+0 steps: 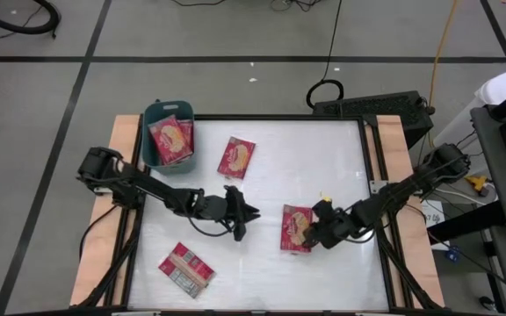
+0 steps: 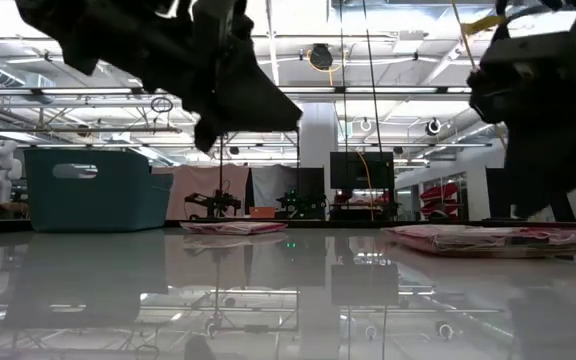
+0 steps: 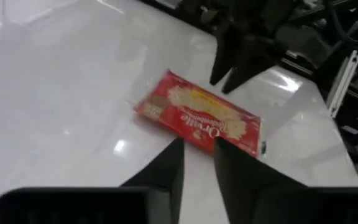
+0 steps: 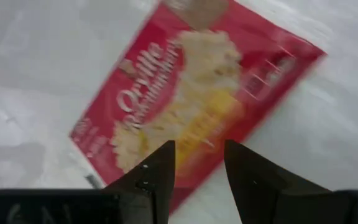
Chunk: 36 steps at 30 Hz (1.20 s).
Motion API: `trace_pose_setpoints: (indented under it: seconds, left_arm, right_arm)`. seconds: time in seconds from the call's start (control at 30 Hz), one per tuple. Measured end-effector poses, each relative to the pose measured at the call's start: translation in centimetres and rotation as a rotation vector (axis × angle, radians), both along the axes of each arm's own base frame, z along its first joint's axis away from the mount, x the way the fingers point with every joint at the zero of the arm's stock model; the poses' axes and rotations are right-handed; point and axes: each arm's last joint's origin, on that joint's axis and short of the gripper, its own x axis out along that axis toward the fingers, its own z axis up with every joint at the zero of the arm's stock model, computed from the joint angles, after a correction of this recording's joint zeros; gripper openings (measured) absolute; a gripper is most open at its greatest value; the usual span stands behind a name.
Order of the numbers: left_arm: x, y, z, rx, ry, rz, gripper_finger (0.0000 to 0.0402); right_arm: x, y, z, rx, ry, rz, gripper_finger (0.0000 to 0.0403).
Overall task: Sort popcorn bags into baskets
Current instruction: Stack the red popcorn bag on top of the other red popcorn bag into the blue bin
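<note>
Evidently thin, light and slippery, the flat red popcorn packet (image 4: 197, 87) lies under the right gripper (image 4: 197, 163), fingers released; an overhanging edge would be pinched best. The left gripper (image 1: 238, 213), at 9 o'clock of it, is parted too.

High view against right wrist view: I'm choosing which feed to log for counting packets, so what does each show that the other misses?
Only the high view shows the teal rectangular plastic basket holding flat red popcorn packets, a loose packet beside it, a label-up packet at the near edge, and the left claw at mid-table. Only the right wrist view shows the printed popcorn picture and lettering close up, with the right claw open. Both show the red packet lying flat under the right claw.
</note>
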Motion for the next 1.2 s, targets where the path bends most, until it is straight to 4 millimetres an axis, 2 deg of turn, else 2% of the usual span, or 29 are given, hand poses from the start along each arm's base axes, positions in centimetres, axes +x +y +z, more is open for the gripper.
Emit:
trace_pose_setpoints:
  seconds: [0.13, 0.23, 0.43, 0.5, 0.6, 0.7, 0.93, 1.1, 1.2]
  left_arm:
    - [1.1, -0.4, -1.3, 0.005, 0.025, -0.006, 0.0138]
    - [1.9, -0.7, -1.8, 0.049, 0.046, -0.028, 0.0156]
    - [3.7, -0.5, -2.6, 0.08, 0.142, -0.017, 0.0146]
    - [4.2, -0.5, -2.8, 0.142, 0.183, -0.083, 0.0142]
    - [4.6, -0.7, -3.3, 0.289, 0.261, -0.187, 0.0149]
    - [4.6, -1.0, -3.9, 0.504, 0.323, -0.278, 0.0173]
    - [5.5, -2.2, -5.5, 1.036, 0.272, -0.427, 0.0229]
    - [6.2, -2.4, -5.8, 1.286, 0.218, -0.513, 0.0217]
    - [6.3, -2.2, -5.8, 1.318, 0.181, -0.597, 0.0195]
  right_arm:
    - [-0.6, 0.2, -0.3, -0.001, 0.034, -0.02, 0.0132]
    - [-1.0, -0.1, -1.0, -0.024, 0.038, -0.039, 0.0132]
    - [-1.5, -0.5, -2.8, -0.013, -0.034, -0.065, 0.0139]
    - [-1.6, -0.6, -3.4, -0.002, -0.082, -0.06, 0.0144]
    - [-1.7, -0.7, -3.8, 0.007, -0.129, -0.061, 0.0149]
    - [-1.8, -0.8, -4.0, 0.004, -0.134, -0.052, 0.0151]
    - [-1.4, -1.2, -4.0, 0.002, -0.159, -0.028, 0.0151]
    - [-1.0, -1.6, -3.9, -0.002, -0.172, -0.028, 0.0151]
    - [-0.7, -1.9, -3.9, -0.012, -0.18, -0.027, 0.0151]
